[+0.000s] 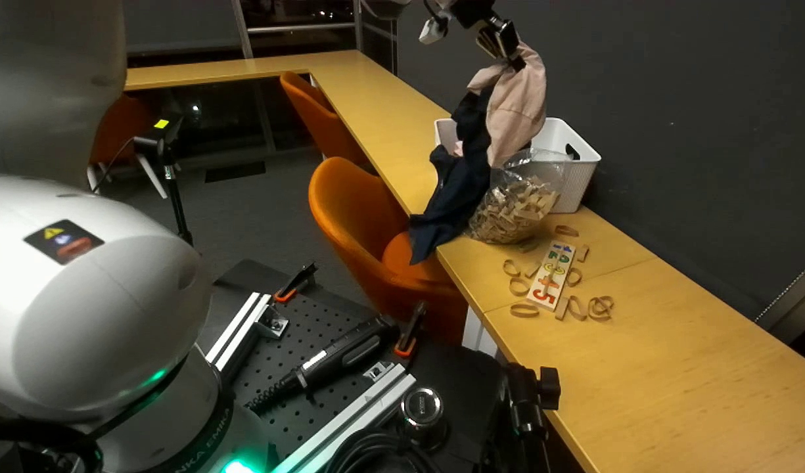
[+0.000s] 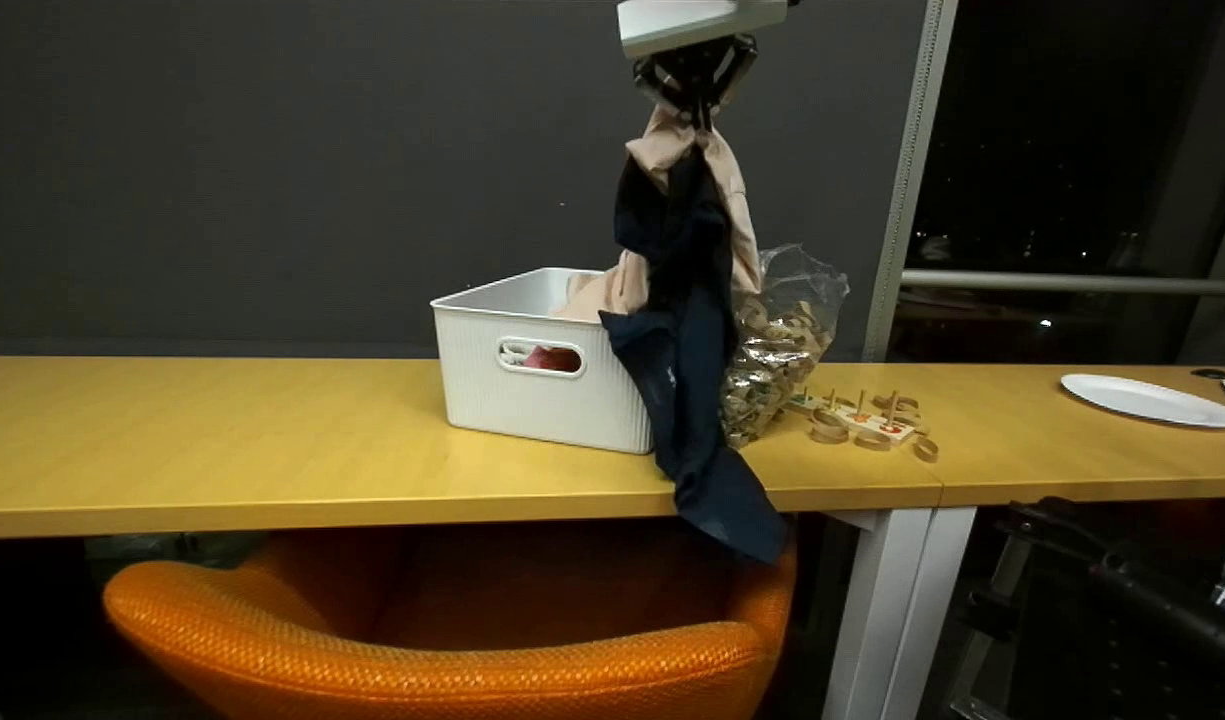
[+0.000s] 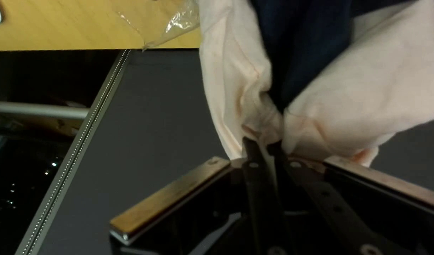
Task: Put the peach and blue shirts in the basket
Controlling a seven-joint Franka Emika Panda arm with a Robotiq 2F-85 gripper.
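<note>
Hand (image 2: pixel 700 120) closed on the peach shirt (image 1: pixel 517 108), held high, probably so its folds clear the rim of the basket (image 2: pixel 532 408); whether it pinches the blue shirt (image 2: pixel 687 330) too, I cannot tell. That one hangs outside the basket, past the edge of the counter (image 2: pixel 222 430), toward a chair (image 2: pixel 442 680). The bag (image 1: pixel 514 211) just beside could snag sleeves.

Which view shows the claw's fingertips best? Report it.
The wrist view: closest to the claw, it shows both fingertips pinching the peach shirt. Both exterior views show them small, near the top edge.
</note>
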